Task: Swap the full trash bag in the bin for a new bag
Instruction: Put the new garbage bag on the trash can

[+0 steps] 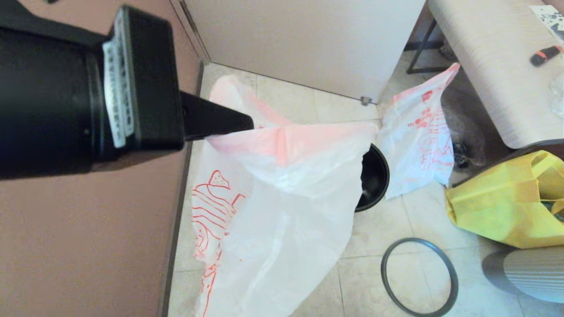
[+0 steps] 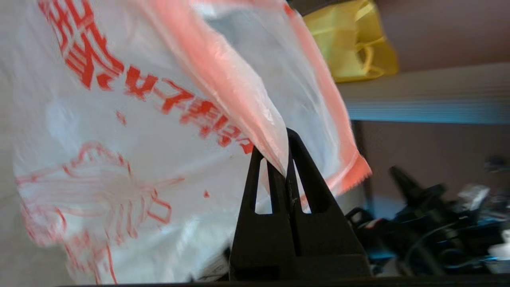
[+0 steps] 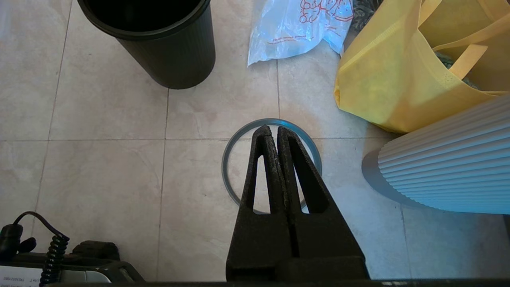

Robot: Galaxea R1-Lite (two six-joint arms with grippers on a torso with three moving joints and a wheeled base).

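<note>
**Left claw lifts a printed bag by its pink rim; bin stands unlined**

The left claw (image 1: 244, 123) is clamped tight on the pink rim of a thin, see-through white plastic bag (image 1: 282, 211), which hangs slack and crinkled from the grip down over the floor, left of centre. Its print is red-orange: a line drawing with wavy stripes and a row of block characters, seen blurred from the left wrist camera (image 2: 131, 87), so they cannot be read. In that wrist view the film is pinched between the two black, triangular, cut-out fingers (image 2: 279, 175).

The bin (image 1: 374, 176), a small round black plastic bucket with a finely ribbed wall, stands on the pale tiled floor (image 1: 379, 224) just right of the hanging bag, which covers part of its mouth in the head view. Nothing lines it. Its thin dark grey hoop (image 1: 419, 276) lies flat on the tiles, nearer than the bin and apart from it.

Farther right, a second bag (image 1: 418, 132) with the same red print and pink edge drapes down beside a pale wood-grain worktop (image 1: 493, 79). A yellow fabric tote (image 1: 502, 207) sits on the floor to the right, next to a white ribbed cylinder (image 1: 533, 273).

The right claw (image 3: 271, 133), pressed together and holding nothing, hangs above the hoop.
</note>
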